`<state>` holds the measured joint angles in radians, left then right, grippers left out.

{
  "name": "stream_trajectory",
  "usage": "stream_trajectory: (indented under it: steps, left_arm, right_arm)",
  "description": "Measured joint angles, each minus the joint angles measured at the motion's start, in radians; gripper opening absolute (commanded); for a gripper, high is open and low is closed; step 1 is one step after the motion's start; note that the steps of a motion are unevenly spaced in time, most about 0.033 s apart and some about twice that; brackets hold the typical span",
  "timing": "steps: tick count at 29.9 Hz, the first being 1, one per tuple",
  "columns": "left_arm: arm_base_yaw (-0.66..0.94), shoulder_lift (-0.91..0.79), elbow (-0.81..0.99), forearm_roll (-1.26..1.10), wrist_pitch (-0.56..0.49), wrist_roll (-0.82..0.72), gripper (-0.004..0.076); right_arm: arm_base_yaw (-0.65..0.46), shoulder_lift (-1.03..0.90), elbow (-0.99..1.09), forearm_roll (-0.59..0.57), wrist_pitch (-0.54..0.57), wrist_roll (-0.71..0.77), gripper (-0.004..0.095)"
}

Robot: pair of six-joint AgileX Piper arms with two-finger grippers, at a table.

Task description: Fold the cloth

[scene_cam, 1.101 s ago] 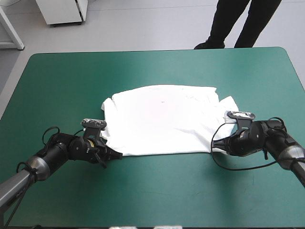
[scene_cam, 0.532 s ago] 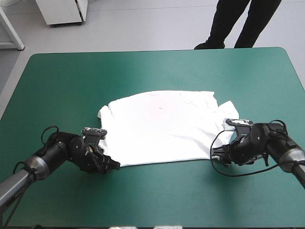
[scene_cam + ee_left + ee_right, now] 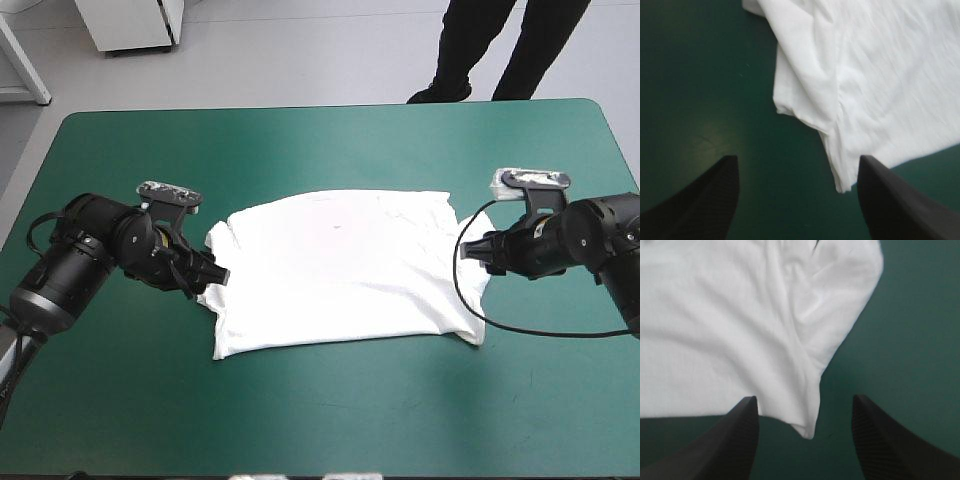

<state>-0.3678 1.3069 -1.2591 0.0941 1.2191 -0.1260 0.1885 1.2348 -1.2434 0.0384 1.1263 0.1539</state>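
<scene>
Left gripper (image 3: 218, 279): left of centre in the high view, black fins spread apart, empty, at the cloth's left edge.
White short-sleeved T-shirt (image 3: 340, 270): spread flat, mid-frame on the teal-green table cover (image 3: 330, 150).
Right gripper (image 3: 476, 252): right of centre, fins apart, empty, beside the cloth.

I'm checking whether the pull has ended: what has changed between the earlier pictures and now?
Both grippers let go of the near corners of the white short-sleeved T-shirt and moved toward the table's far side: the left gripper now stands open beside one sleeve, the right gripper open beside the other. The T-shirt, dragged slightly nearer first, stays spread flat on the teal-green cover.
</scene>
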Motion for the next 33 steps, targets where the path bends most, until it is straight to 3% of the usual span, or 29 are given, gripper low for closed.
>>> stream_trajectory:
  steps: [7, 13, 21, 29, 33]
  left_arm:
    - [0.008, 0.001, -0.063, 0.05, 0.019, -0.016, 0.049]
    - [0.174, 0.068, -0.06, -0.058, 0.015, 0.018, 0.0489]
    - [0.259, 0.251, -0.06, -0.214, -0.044, 0.126, 0.0489]
    - [0.259, 0.358, 0.037, -0.227, -0.145, 0.126, 0.0382]
    - [0.259, 0.359, 0.106, -0.233, -0.224, 0.126, 0.038]
  right_arm:
    - [0.0, 0.004, -0.095, -0.063, 0.042, 0.034, 0.0516]
    - [0.0, 0.024, -0.096, -0.066, 0.054, 0.035, 0.0503]
    - [0.0, 0.029, -0.096, -0.106, 0.056, 0.035, 0.0495]
    - [0.0, 0.029, -0.096, -0.151, 0.063, 0.035, 0.0495]
    - [0.0, 0.031, -0.096, -0.164, 0.063, 0.035, 0.0495]
